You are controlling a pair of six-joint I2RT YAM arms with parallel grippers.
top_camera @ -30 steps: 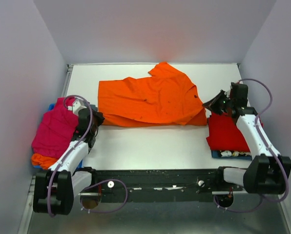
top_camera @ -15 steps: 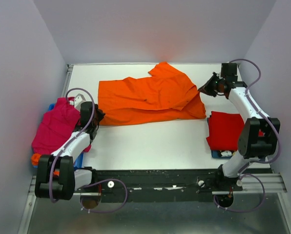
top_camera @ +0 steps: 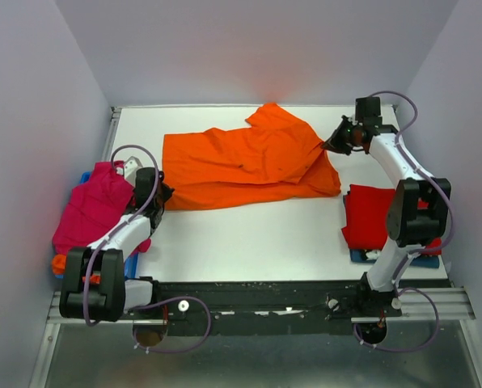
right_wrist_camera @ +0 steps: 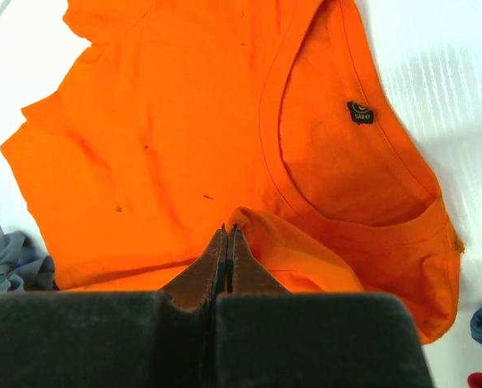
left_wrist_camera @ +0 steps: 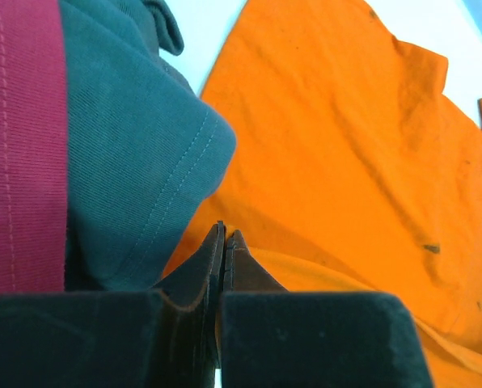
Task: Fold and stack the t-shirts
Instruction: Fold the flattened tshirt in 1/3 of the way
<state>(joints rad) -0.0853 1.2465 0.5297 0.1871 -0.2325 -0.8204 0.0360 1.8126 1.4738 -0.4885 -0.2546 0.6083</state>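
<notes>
A bright orange t-shirt [top_camera: 241, 166] lies spread across the far half of the white table [top_camera: 249, 234], collar to the right. My right gripper [top_camera: 330, 145] is shut on a fold of the shirt's cloth beside the collar and holds it raised; the right wrist view shows its tips [right_wrist_camera: 227, 231] pinching the orange fold, with the collar label [right_wrist_camera: 359, 111] beyond. My left gripper [top_camera: 162, 194] sits at the shirt's near left corner. In the left wrist view its tips [left_wrist_camera: 225, 234] are shut, with orange cloth [left_wrist_camera: 346, 145] at them.
A pile with a magenta pink shirt [top_camera: 91, 210] lies at the left edge, a grey-blue shirt [left_wrist_camera: 128, 162] beside it. A folded red shirt [top_camera: 372, 214] lies on a blue one [top_camera: 362, 257] at the right. Walls close three sides.
My right gripper has moved from beside the red stack toward the far side and left, drawing the orange shirt's right edge up and inward. The left gripper has barely moved.
</notes>
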